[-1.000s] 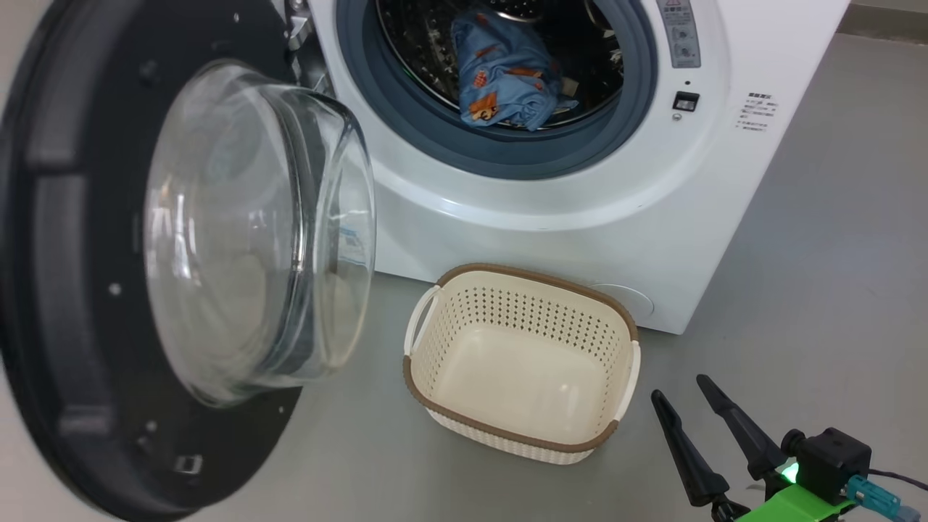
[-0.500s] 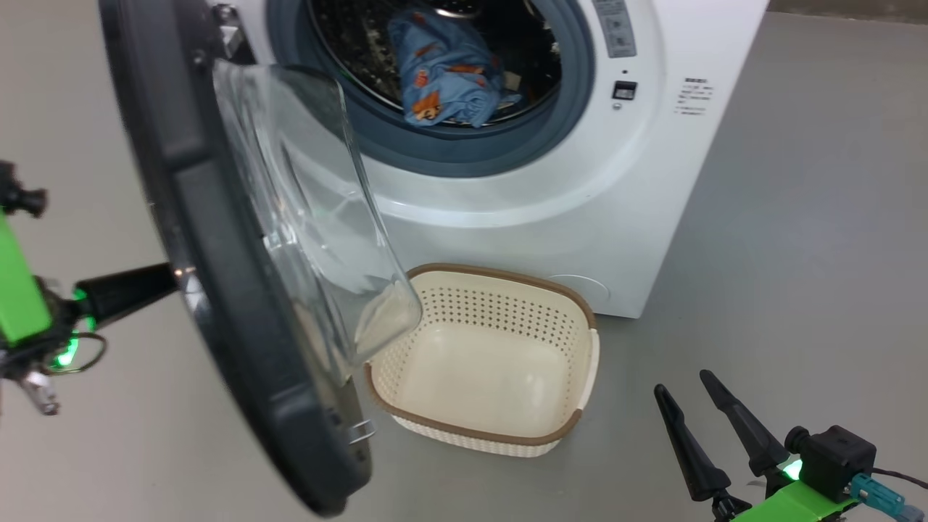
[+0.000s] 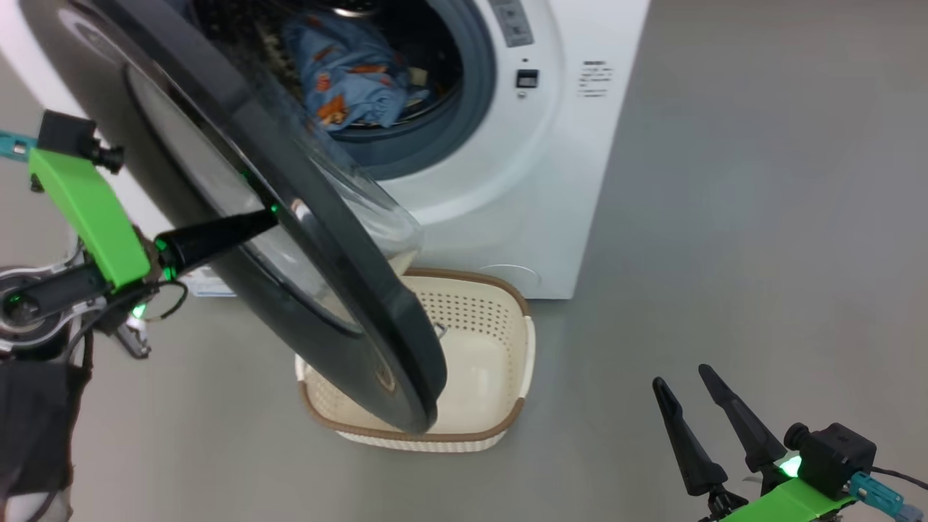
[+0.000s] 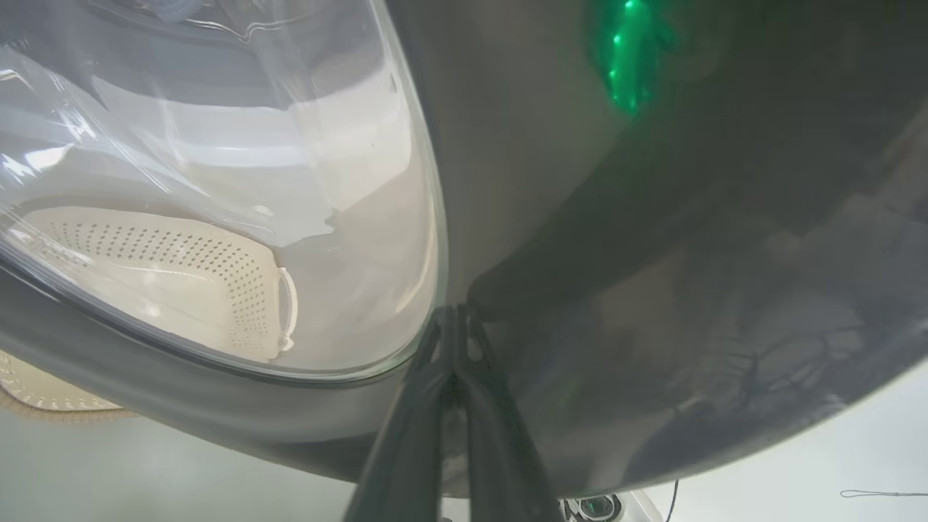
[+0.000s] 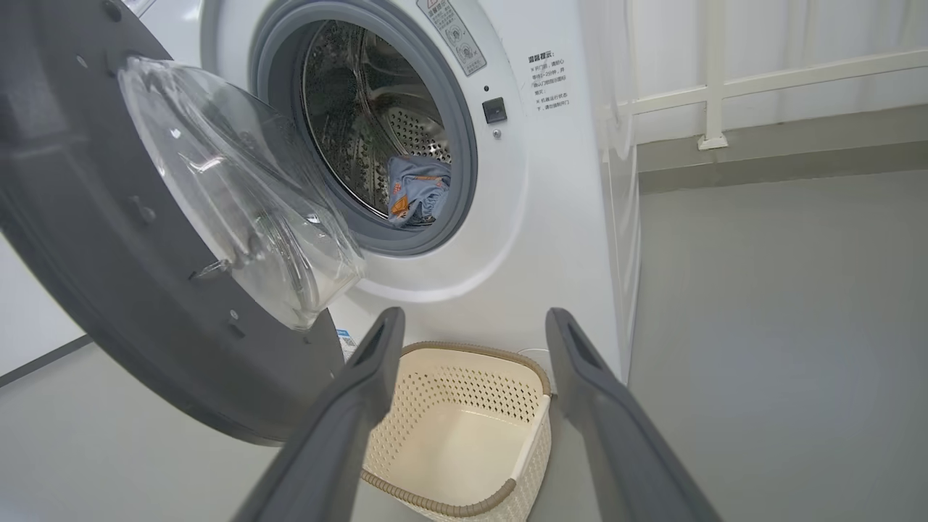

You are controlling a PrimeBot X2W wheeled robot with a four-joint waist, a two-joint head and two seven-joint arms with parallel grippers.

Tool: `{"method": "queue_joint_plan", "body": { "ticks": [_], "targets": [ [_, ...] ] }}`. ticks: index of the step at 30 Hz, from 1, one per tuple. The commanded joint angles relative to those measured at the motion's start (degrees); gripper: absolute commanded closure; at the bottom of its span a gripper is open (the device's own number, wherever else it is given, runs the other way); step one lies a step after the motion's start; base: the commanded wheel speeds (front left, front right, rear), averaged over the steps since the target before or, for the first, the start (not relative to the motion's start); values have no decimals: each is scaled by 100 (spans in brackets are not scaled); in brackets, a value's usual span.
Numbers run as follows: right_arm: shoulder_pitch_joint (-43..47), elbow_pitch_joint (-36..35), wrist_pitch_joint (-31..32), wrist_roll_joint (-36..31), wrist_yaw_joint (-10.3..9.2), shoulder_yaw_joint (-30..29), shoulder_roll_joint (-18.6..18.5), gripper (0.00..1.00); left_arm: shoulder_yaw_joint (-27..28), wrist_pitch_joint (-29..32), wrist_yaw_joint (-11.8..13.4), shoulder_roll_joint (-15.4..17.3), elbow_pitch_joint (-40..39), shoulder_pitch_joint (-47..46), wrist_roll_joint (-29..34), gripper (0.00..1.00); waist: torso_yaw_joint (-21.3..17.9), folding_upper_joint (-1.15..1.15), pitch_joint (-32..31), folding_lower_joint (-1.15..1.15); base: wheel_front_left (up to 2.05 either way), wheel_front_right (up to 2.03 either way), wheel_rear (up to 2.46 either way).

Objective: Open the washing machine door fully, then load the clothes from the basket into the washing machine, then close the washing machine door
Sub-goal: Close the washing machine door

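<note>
The washing machine door [image 3: 341, 254] stands half open, and its lower edge hangs over the basket [image 3: 471, 312]. My left gripper [image 3: 272, 212] is shut, with its tips pressed on the door's black outer rim [image 4: 652, 254] beside the glass bowl. Its joined fingers [image 4: 453, 341] hold nothing. The clothes [image 3: 348, 72] lie inside the steel drum of the washing machine [image 3: 522, 181], and a light-blue garment [image 5: 417, 190] shows through the opening. The cream basket [image 5: 471, 351] sits empty on the floor before the machine. My right gripper [image 3: 680, 375] hovers open at the lower right, well clear of everything.
Grey floor [image 3: 761, 217] stretches wide to the right of the machine. A white railing [image 5: 714, 87] and a wall run behind it. A small blue label sticker [image 5: 346, 339] sits low on the machine's front.
The door has swung from wide open toward the machine. My left gripper has come into view against its outer face. The head camera turned, shifting the scene left. My right gripper moved along with my body.
</note>
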Motion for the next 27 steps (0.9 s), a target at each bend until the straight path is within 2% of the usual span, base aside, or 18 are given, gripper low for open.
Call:
{"method": "queue_joint_plan", "body": {
  "ticks": [1, 6, 13, 27],
  "targets": [
    [-166, -155, -28, -63, 17, 111, -26, 0, 175, -54, -20, 179, -135, -317, 38, 100, -220, 0, 61, 0, 0, 0, 0],
    [-185, -161, -28, -74, 17, 86, 1, 0, 214, -466, -37, -31, 245, -627, 156, 100, -459, 0, 123, 0, 0, 0, 0],
    [-185, -149, -28, -74, 17, 66, 27, 0, 175, -751, -61, -52, 607, -781, 261, 100, -596, 0, 99, 0, 0, 0, 0],
    [0, -133, -28, -52, 17, 26, -5, 0, 9, -1001, -66, 275, 329, 83, 217, 100, -408, 0, -146, 0, 0, 0, 0]
  ]
}}
